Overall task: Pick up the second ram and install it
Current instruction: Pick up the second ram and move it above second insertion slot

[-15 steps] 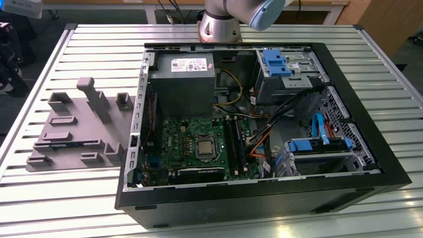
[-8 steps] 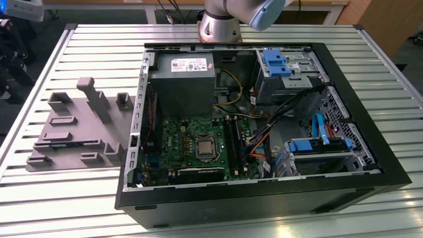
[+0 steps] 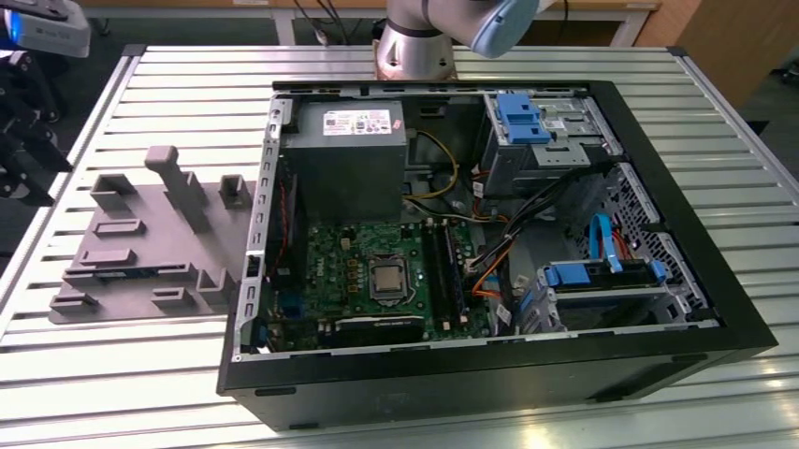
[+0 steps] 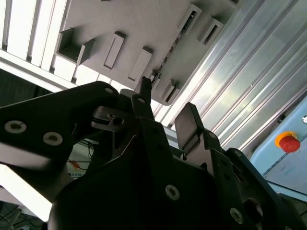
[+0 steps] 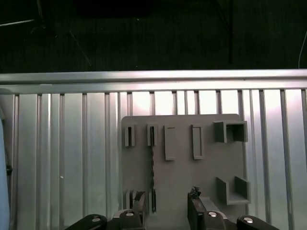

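Pick-up stage, I judge: the black claw [image 5: 167, 197], part open and empty, hovers over the thin flat circuit-board ram stick [image 5: 152, 163] in the grey moulded plastic tray [image 5: 182, 177], where a grasp needs centring.

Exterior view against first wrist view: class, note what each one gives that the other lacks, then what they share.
Exterior view: the open case, its motherboard and the arm's base. First wrist view: the open claw, a thin dark strip, likely the ram, edge-on in a slot near one finger, and the dark floor. Shared: the grey tray and the slatted table.
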{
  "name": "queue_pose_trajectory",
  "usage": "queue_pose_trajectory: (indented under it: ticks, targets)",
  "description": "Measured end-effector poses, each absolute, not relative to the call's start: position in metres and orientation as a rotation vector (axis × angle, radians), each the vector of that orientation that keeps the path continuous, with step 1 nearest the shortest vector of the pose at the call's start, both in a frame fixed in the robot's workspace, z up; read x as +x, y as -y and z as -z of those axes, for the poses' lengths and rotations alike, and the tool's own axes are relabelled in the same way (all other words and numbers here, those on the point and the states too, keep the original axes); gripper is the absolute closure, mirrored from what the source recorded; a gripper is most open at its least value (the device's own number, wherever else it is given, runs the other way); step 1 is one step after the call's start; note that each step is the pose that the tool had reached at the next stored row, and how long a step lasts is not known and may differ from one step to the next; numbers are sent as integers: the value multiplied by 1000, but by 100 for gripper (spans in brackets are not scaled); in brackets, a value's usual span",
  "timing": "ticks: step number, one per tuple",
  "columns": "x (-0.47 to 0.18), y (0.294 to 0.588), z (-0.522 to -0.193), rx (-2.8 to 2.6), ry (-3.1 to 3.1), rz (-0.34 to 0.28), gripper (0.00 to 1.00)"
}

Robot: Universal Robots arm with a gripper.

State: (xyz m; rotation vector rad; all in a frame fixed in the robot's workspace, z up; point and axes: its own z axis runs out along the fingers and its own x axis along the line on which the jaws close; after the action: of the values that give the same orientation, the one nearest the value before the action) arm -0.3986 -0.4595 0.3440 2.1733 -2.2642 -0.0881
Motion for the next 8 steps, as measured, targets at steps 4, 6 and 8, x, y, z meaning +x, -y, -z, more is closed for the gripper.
queue_pose_trajectory:
  ticks: [4,6,8]
  targets:
    - [-399,459,-337,2173,2264,88,53]
    - [-399,460,-333,2173,2264,88,53]
    - [-399,460,-332,2173,2264,88,53]
